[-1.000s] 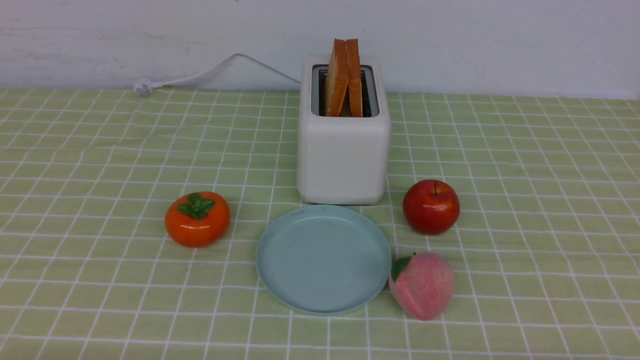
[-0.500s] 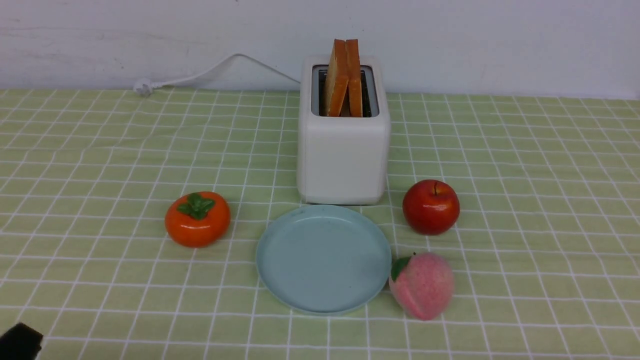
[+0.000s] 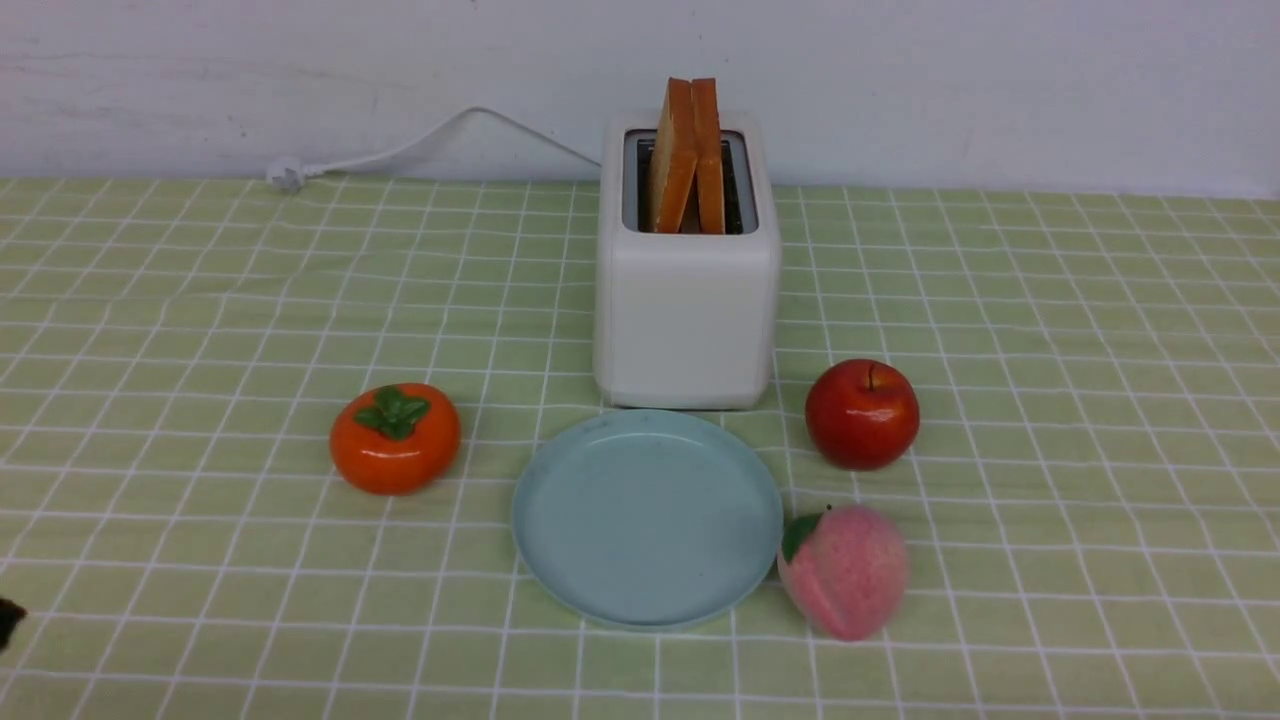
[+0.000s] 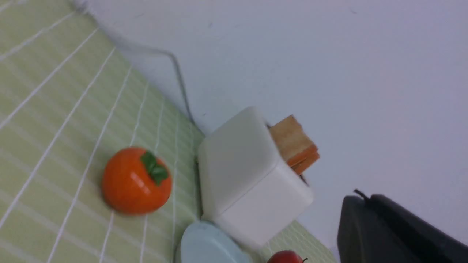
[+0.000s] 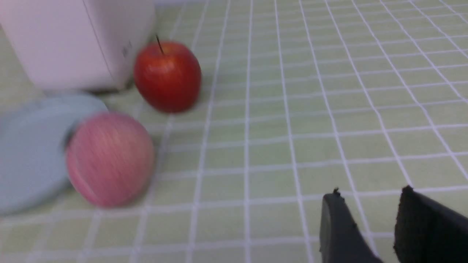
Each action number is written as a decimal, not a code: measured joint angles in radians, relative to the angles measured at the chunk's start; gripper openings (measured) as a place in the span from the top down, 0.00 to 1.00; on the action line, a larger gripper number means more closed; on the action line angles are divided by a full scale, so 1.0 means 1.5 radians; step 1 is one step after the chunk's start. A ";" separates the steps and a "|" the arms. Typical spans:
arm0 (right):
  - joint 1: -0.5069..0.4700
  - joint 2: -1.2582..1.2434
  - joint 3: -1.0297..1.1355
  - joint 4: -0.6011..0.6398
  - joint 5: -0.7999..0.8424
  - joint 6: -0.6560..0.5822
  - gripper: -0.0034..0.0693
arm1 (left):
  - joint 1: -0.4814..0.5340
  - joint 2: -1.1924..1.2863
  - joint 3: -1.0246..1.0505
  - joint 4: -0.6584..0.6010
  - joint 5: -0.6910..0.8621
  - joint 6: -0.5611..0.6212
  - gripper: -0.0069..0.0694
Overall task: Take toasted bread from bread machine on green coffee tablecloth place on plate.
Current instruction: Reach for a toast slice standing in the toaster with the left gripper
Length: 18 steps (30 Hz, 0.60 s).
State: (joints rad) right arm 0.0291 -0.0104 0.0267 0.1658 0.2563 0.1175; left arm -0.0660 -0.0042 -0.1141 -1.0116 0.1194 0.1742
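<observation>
Nearby, your left claw (image 4: 365,206) is pressed together and your right claw (image 5: 369,191) is spread above the green coffee tablecloth (image 3: 200,300), then comes the plate (image 3: 648,520), and just behind it both slices of toasted bread (image 3: 690,150) stand in the bread machine (image 3: 688,320).

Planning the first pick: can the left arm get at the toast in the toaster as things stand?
Probably yes. The toasted bread sticks up out of the bread machine, nothing over it, and the persimmon sits low on the left. The left gripper is shut, so it must open first.
</observation>
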 joint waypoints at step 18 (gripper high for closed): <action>0.000 0.149 -0.253 0.172 0.198 -0.068 0.81 | 0.000 0.566 -0.323 -0.061 0.094 0.361 0.93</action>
State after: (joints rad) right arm 0.0291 0.2131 -0.3534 0.4241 0.5533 0.0153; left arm -0.0660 0.8441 -0.5985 -1.1029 0.2610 0.7152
